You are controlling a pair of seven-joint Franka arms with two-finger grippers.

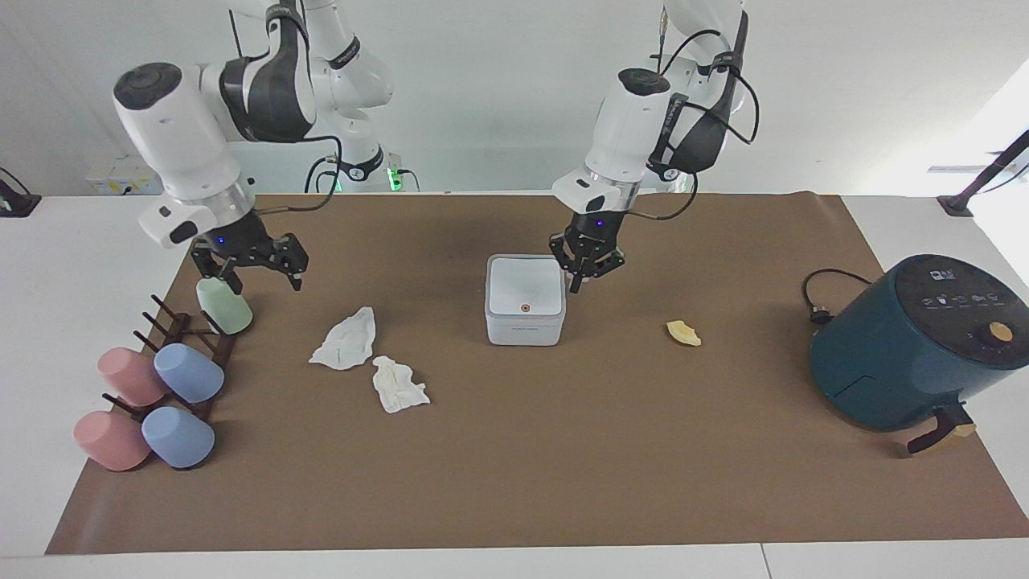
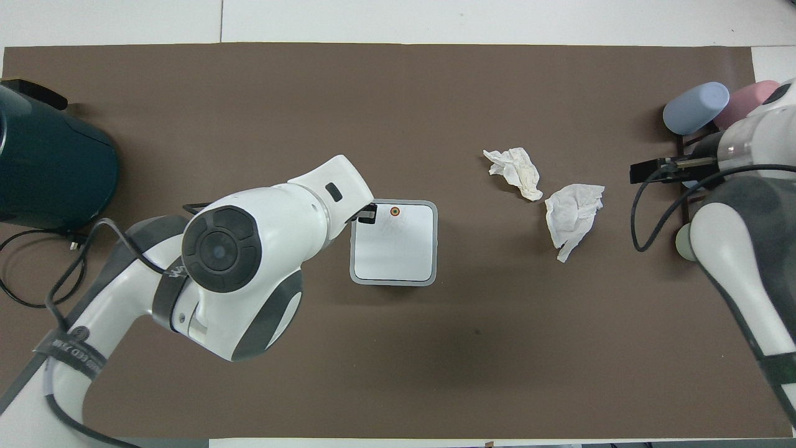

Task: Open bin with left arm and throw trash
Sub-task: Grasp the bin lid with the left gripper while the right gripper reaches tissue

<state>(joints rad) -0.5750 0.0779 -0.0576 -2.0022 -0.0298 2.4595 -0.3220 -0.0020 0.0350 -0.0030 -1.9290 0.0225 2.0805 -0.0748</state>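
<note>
While its fingertips meet on nothing, the left claw [image 1: 580, 281] hangs at the small white squarish plastic bin [image 1: 525, 299], just beside its closed lid's edge toward the left arm's end. Two crumpled white tissues [image 1: 346, 341] lie on the brown surface [image 1: 514, 482] near the wide-open, empty right claw [image 1: 256, 275], which is beside the cup rack.

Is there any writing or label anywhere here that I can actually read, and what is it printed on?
Cable tag on the left arm's cable: white lettering, too blurred to read.
Front of the bin: a faint grey line of text, too small to read.
Top panel of the air fryer: white icons and marks, too small to read.
Band on an arm's joint: a printed word, too small to read.
Nothing else carries writing.
</note>
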